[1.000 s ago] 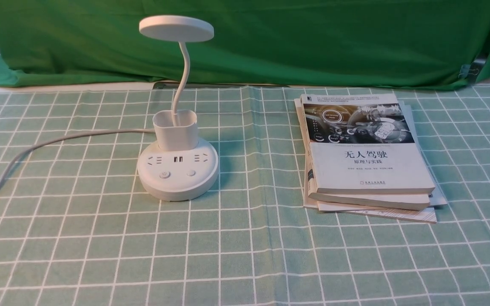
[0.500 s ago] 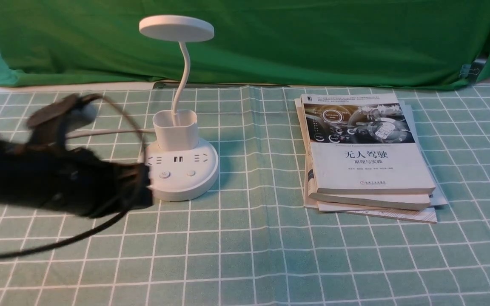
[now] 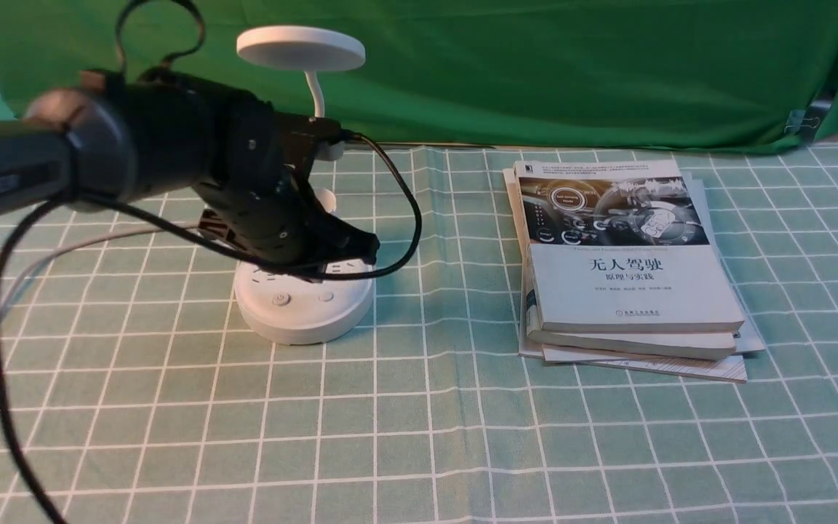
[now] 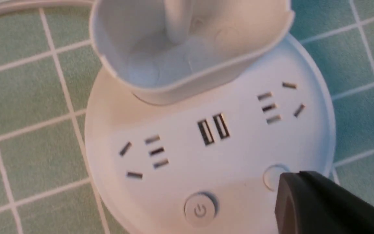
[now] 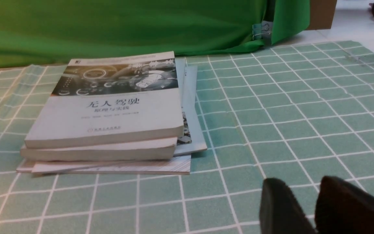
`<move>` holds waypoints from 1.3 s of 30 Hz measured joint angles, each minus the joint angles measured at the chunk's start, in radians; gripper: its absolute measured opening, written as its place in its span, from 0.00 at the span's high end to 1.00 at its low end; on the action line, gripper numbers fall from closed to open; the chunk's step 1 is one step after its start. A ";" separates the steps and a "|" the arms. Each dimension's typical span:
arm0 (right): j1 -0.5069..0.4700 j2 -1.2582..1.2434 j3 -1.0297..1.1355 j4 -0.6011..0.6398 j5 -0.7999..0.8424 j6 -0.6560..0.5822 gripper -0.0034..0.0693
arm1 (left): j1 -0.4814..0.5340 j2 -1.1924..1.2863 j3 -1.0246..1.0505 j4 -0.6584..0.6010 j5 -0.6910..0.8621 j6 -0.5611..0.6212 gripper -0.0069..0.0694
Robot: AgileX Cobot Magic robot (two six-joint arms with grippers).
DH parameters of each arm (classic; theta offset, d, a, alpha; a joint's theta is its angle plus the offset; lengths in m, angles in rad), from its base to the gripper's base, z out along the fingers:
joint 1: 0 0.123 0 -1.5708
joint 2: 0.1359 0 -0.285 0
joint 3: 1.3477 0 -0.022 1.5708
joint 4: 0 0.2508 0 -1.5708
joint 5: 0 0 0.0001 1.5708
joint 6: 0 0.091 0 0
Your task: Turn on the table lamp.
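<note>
Broadly, a green checked tablecloth point(image 3: 463, 437) fills the scene. The left arm point(image 3: 135, 153) reaches in from 9 o'clock. A stack of books point(image 3: 630, 291) lies at 3 o'clock, and the table lamp point(image 3: 302, 320) stands at 9. The left gripper point(image 3: 364, 251) hovers over the lamp's base, one fingertip point(image 4: 291, 191) beside the plain button point(image 4: 271, 175) at 5 o'clock. Its jaws are shut. The right gripper point(image 5: 304, 190) is part open and empty.

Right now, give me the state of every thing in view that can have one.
table lamp: upright, no glow visible at the head.
power button: uncovered, nothing pressing it.
left gripper: tip at the plain button; shut.
right gripper: part open, holding nothing.
books: closed, stacked flat.
</note>
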 joint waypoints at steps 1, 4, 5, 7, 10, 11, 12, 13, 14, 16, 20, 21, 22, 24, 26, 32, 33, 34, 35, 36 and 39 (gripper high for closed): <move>0.000 0.000 0.000 0.000 0.000 0.000 0.62 | 0.000 0.012 -0.008 0.000 0.000 0.000 0.90; 0.000 0.000 0.000 0.000 -0.001 0.000 0.62 | 0.000 0.042 -0.016 0.000 -0.009 -0.015 0.90; 0.000 0.000 0.000 0.000 -0.001 0.000 0.62 | 0.000 0.046 -0.016 0.000 -0.014 -0.018 0.90; 0.000 0.000 0.000 0.000 -0.001 0.000 0.62 | 0.000 0.049 -0.016 0.000 -0.020 -0.019 0.90; 0.000 0.000 0.000 0.000 -0.001 0.000 0.62 | 0.000 0.056 -0.018 -0.005 -0.027 -0.022 0.90; 0.000 0.000 0.000 0.000 -0.001 0.000 0.62 | 0.000 0.060 -0.018 -0.014 -0.025 -0.022 0.90; 0.000 0.000 0.000 0.000 -0.001 0.000 0.62 | 0.000 0.060 -0.018 -0.016 -0.024 -0.022 0.90; 0.000 0.000 0.000 0.000 -0.001 0.000 0.62 | 0.000 0.064 -0.018 -0.032 -0.021 -0.022 0.90; 0.000 0.000 0.000 0.000 -0.001 0.000 0.62 | 0.000 0.067 -0.018 -0.039 -0.021 -0.022 0.90; 0.000 0.000 0.000 0.000 -0.001 0.000 0.62 | 0.000 0.070 -0.021 -0.053 -0.019 -0.022 0.90; 0.000 0.000 0.000 0.000 -0.001 0.000 0.62 | 0.000 0.077 -0.012 -0.056 -0.037 -0.038 0.90; 0.000 0.000 0.000 0.000 -0.001 0.000 0.62 | 0.000 0.079 -0.009 -0.056 -0.040 -0.046 0.90; 0.000 0.000 0.000 0.000 -0.001 0.000 0.62 | 0.000 0.079 -0.007 -0.056 -0.043 -0.048 0.90; 0.000 0.000 0.000 0.000 -0.001 0.000 0.62 | 0.000 0.079 -0.006 -0.056 -0.046 -0.052 0.90; 0.000 0.000 0.000 0.000 -0.001 0.000 0.62 | 0.000 0.075 -0.006 -0.056 -0.047 -0.054 0.90; 0.000 0.000 0.000 0.000 -0.001 0.000 0.62 | 0.000 0.020 0.007 -0.066 -0.014 -0.045 0.90; 0.000 0.000 0.000 0.000 -0.001 0.000 0.62 | 0.000 0.003 0.009 -0.068 0.005 -0.039 0.90; 0.000 0.000 0.000 0.000 -0.001 0.000 0.62 | 0.000 -0.021 0.014 -0.072 0.030 -0.033 0.90; 0.000 0.000 0.000 0.000 -0.003 0.000 0.62 | 0.000 -0.049 0.023 -0.077 0.057 -0.020 0.90; 0.000 0.000 0.000 0.000 -0.003 0.000 0.62 | 0.000 -0.079 0.041 -0.085 0.076 -0.012 0.90; 0.000 0.000 0.000 0.000 -0.003 0.000 0.62 | 0.000 -0.164 0.132 -0.123 0.090 0.003 0.90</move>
